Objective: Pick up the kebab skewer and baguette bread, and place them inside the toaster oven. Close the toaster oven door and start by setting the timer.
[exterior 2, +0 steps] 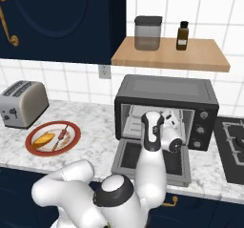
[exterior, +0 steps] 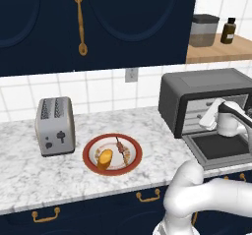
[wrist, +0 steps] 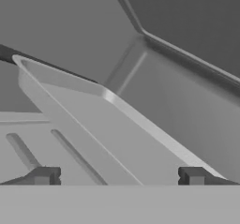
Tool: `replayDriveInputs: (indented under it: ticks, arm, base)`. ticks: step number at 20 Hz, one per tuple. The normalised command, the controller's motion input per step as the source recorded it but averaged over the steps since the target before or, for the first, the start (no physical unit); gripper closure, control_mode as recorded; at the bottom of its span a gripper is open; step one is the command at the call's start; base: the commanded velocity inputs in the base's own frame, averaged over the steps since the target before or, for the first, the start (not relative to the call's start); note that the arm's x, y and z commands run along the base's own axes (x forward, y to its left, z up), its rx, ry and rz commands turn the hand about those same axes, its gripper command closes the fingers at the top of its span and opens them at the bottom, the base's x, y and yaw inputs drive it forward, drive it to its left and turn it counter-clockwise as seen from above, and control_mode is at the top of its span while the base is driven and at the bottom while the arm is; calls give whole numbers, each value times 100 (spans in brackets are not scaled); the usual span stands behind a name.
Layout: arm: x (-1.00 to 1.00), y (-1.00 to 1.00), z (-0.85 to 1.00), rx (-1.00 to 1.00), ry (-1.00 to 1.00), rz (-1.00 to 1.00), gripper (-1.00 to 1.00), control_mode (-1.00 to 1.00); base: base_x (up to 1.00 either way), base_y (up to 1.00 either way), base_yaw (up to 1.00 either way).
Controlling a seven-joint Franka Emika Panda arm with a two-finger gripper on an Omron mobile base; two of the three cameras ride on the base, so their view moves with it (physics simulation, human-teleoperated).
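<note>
The toaster oven (exterior 2: pixel 167 96) sits at right of centre, its door (exterior 2: pixel 125 161) dropped flat. My gripper (wrist: pixel 117 176) is inside, fingers wide, empty. The baguette bread (exterior: pixel 105 158) and kebab skewer (exterior: pixel 120 149) wait at lower left; backing out, I risk clipping the rack.

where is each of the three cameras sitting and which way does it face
Left base view: behind the arm to its left, looking forward and down at the plate with baguette bread and kebab skewer; white arm rises lower right.
Right base view: behind to its right, facing the toaster oven with its door folded down; arm rises lower left.
Hand view: on the hand, looking along the open tool into the grey oven interior; both fingertips show at the bottom.
Both base views share the plate, oven and silver toaster.
</note>
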Motion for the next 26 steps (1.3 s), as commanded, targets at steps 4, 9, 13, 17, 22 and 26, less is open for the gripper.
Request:
replayDriveInputs:
  ticks: [4, 9, 13, 17, 22, 26]
  arm:
    - [28, -14, -1, 0, -1, 0, -100, -100]
    - [6, -7, -2, 0, 0, -2, 100, -100]
    - [0, -17, 0, 0, -1, -3, 100, -100]
    - [-13, -39, 0, 0, 0, -5, 100, -100]
    - [-37, -44, 0, 0, 0, -4, 100, -100]
    - [-53, -39, 0, 0, 0, -2, 100, -100]
  base:
    - [0, 0, 0]
    - [0, 0, 0]
    - [0, 0, 0]
    - [0, 0, 0]
    - [0, 0, 0]
    - [0, 0, 0]
